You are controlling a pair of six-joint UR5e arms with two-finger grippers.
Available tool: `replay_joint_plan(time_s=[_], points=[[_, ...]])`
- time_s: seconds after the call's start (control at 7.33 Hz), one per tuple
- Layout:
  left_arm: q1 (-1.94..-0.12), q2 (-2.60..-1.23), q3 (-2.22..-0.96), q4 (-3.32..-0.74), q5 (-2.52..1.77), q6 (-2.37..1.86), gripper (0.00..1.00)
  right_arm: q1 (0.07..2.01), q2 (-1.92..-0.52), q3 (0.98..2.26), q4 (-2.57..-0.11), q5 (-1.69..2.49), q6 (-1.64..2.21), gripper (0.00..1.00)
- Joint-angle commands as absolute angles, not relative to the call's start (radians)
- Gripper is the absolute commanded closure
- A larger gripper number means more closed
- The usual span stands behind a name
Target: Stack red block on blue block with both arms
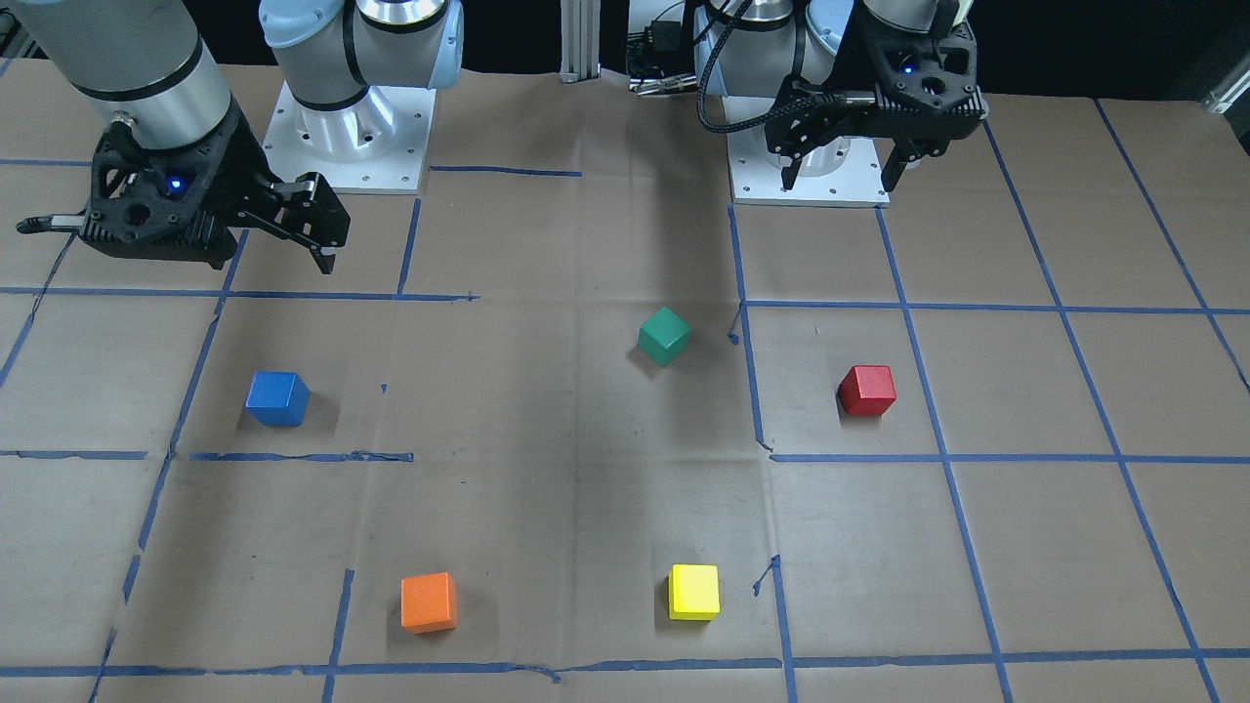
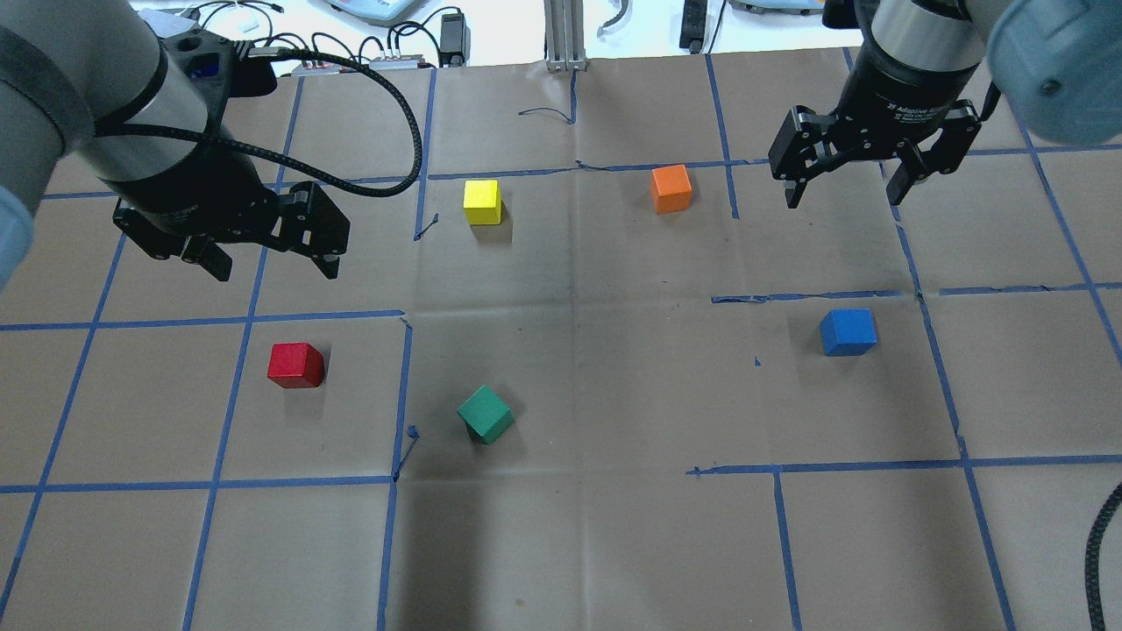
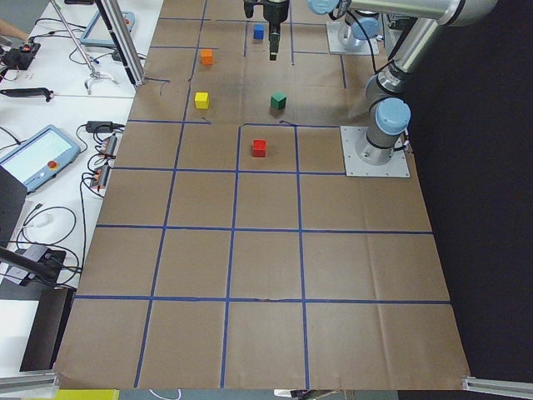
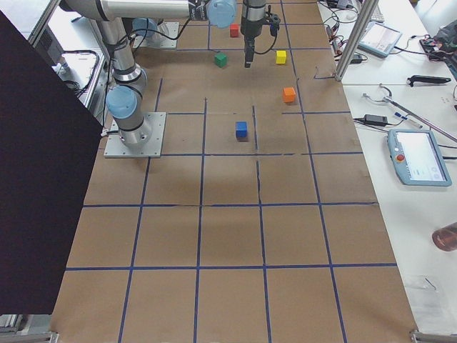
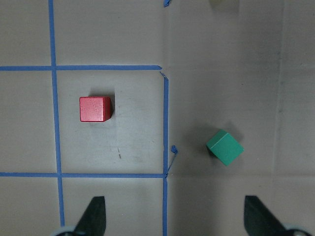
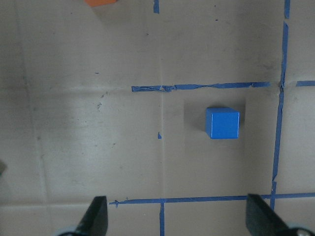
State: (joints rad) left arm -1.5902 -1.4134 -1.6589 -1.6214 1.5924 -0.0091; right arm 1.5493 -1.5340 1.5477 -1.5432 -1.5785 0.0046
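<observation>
The red block (image 2: 295, 365) sits on the brown paper table on my left side; it also shows in the front view (image 1: 867, 391) and the left wrist view (image 5: 95, 108). My left gripper (image 2: 273, 267) hangs open and empty above and beyond it, off to one side. The blue block (image 2: 848, 332) sits on my right side, seen too in the front view (image 1: 277, 398) and the right wrist view (image 6: 222, 123). My right gripper (image 2: 846, 193) hangs open and empty above the table, beyond the blue block.
A green block (image 2: 485, 414) lies turned at an angle near the middle, to the right of the red block. A yellow block (image 2: 482, 202) and an orange block (image 2: 671, 188) sit at the far side. Blue tape lines grid the paper.
</observation>
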Motion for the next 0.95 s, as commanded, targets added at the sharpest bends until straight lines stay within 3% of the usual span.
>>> replay_joint_plan(time_s=[0.0, 0.82], points=[[-1.591, -1.411, -1.657, -1.621, 1.591, -0.009, 0.0, 1.549, -1.534, 1.548, -1.543, -1.578, 0.005, 0.0], [-1.591, -1.399, -1.663, -1.623, 1.586, -0.021, 0.0, 1.549, -1.534, 1.548, -1.543, -1.578, 0.005, 0.0]])
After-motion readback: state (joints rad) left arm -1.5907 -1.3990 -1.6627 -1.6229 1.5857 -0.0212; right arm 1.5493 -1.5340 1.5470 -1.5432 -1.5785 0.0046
